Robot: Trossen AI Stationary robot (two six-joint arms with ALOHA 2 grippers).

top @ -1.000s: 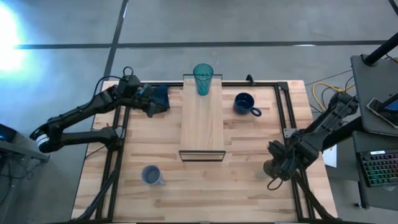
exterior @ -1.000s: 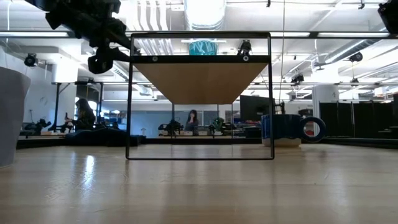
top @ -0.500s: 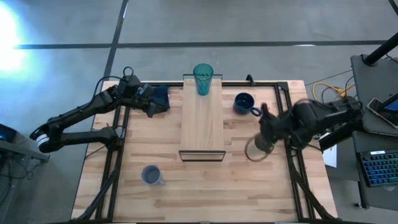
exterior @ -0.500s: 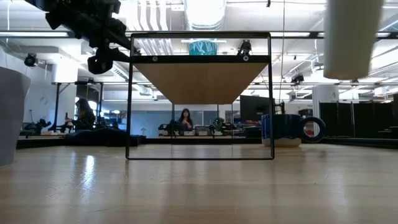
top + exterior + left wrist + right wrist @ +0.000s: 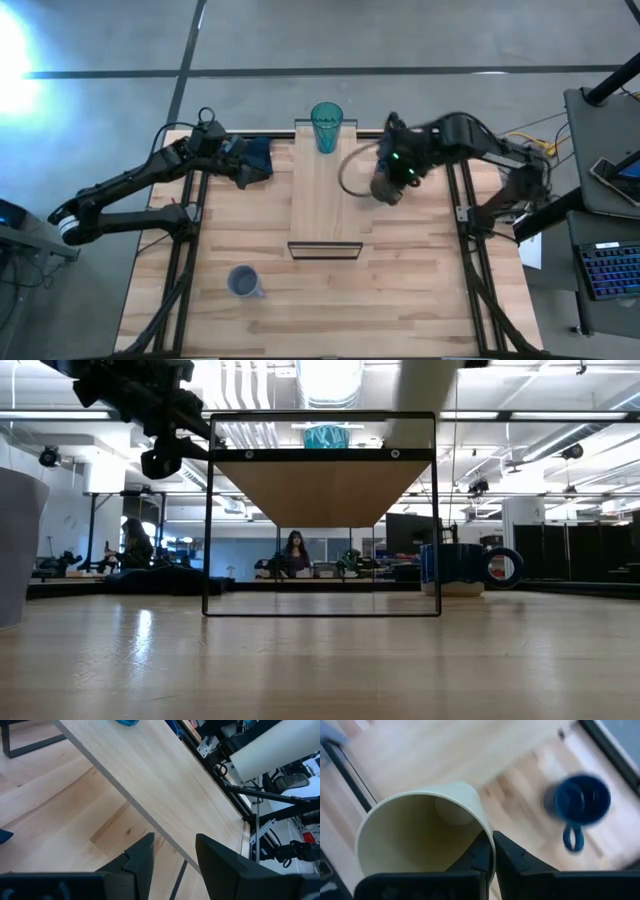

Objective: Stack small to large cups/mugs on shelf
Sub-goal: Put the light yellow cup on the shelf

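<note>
Currently, hazards first, listed left to right.

- Blue-grey mug (image 5: 241, 281): stands alone on the table (image 5: 400, 300) near its front edge, well apart from both arms; no hazard seen.
- Left end effector (image 5: 240, 165): waits beside a dark cloth (image 5: 258, 157) at the table's rear left; fingers (image 5: 142, 857) apart, holding nothing.
- Shelf (image 5: 326, 190): a narrow raised board. A cup set near its long edge would likely tip off.
- Teal tumbler (image 5: 326, 126): upright at the shelf's far end. A swinging cup could knock it, since the two are near.
- Cream cup (image 5: 358, 176): carried in the air at the shelf's right edge, its mouth tilted sideways. The pinch is on the rim alone, so the cup might swivel or slip during travel.
- Right end effector (image 5: 392, 178): closed on the cream cup's wall, one finger (image 5: 479, 854) inside the rim, one outside.
- Navy mug (image 5: 578, 802): on the table below the carried cup; a dropped cup could strike it.
</note>
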